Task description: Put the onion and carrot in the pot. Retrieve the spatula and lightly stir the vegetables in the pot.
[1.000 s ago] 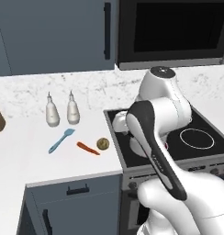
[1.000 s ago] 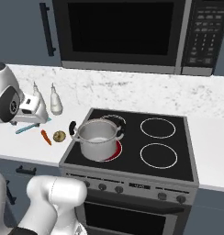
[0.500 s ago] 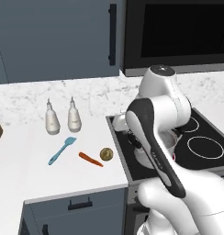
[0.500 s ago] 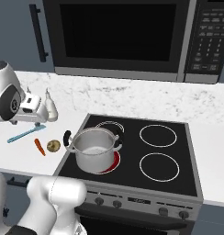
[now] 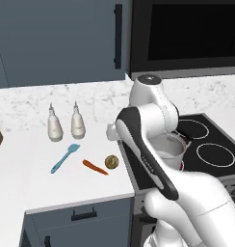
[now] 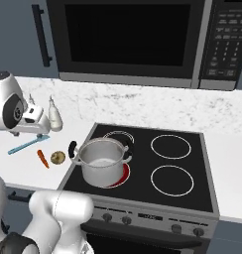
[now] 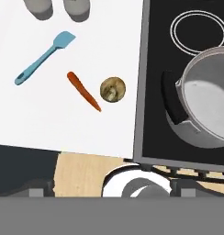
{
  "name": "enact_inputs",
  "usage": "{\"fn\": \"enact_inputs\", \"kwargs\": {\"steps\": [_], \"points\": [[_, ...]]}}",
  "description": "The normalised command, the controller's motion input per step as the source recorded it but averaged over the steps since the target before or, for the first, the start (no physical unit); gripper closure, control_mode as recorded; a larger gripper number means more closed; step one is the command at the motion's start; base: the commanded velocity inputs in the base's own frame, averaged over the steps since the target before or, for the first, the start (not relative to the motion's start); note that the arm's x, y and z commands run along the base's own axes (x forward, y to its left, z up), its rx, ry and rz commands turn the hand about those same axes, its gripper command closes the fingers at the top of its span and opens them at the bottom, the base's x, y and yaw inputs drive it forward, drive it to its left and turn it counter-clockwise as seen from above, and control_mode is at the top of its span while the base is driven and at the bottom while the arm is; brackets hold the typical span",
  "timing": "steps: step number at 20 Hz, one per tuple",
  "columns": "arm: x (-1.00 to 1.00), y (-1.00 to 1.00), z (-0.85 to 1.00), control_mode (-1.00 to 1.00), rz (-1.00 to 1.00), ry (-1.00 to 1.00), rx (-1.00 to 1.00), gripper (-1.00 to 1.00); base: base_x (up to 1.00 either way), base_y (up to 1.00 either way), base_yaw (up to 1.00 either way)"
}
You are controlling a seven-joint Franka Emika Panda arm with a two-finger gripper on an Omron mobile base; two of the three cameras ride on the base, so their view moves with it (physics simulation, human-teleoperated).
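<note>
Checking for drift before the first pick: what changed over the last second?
Only the base and the arm moved, so both base views shifted; no object moved. The small yellowish-brown onion, thin orange-red carrot and light blue spatula lie apart on the white counter as before. The shiny steel pot stays on the stove's front left burner, empty. Nothing was taken hold of or let go.

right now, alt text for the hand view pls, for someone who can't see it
Looking down on a white counter beside a black stovetop: an onion lies near the stove's edge, an orange carrot just beside it, and a light blue spatula further off. A steel pot, empty inside, sits on the stovetop with one black handle toward the counter.
</note>
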Motion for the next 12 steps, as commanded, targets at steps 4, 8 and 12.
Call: {"fn": "enact_inputs", "kwargs": {"steps": [4,8,12], "points": [[0.57,0.33,-0.6,-1.0,-0.09,0.04,-0.06,-1.0,0.0,0.0,0.0],[0.51,0.31,-0.6,-1.0,-0.15,0.01,-0.1,-1.0,0.0,0.0,0.0],[0.43,0.15,-0.63,-1.0,-0.18,0.0,-0.13,-1.0,0.0,0.0,0.0]]}}
